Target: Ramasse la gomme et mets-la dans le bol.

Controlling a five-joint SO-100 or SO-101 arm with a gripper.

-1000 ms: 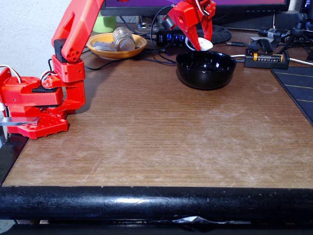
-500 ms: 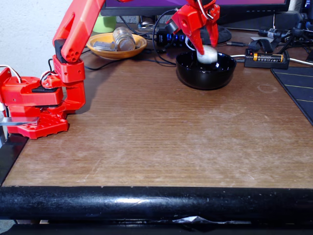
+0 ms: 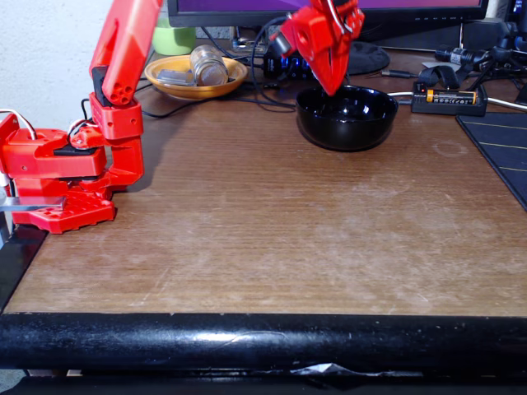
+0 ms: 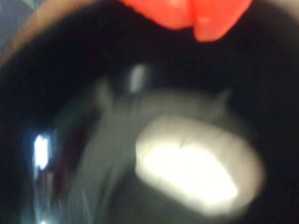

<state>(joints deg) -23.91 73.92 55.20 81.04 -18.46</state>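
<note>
Hanging over the far rim of the black bowl [image 3: 347,118], the red pincer [image 3: 332,85] is pointing its tips down toward the bowl's opening in the fixed view. Its two fingers are lying pressed together there, and in the wrist view the pincer [image 4: 194,29] is likewise showing its red tips meeting with nothing between them. The white eraser [image 4: 198,170] is lying on the bottom of the bowl [image 4: 56,140], clear of the fingers, though the wrist view is blurring its outline. The bowl is standing on the brown worktop [image 3: 272,239], toward the back and right of centre. A shallow orange dish [image 3: 196,76] holding a glass jar [image 3: 208,64] is sitting farther left at the back. The arm's red base [image 3: 62,177] is resting at the worktop's left edge. A black charger with a yellow battery [image 3: 450,97] is lying to the right of the bowl.
</note>
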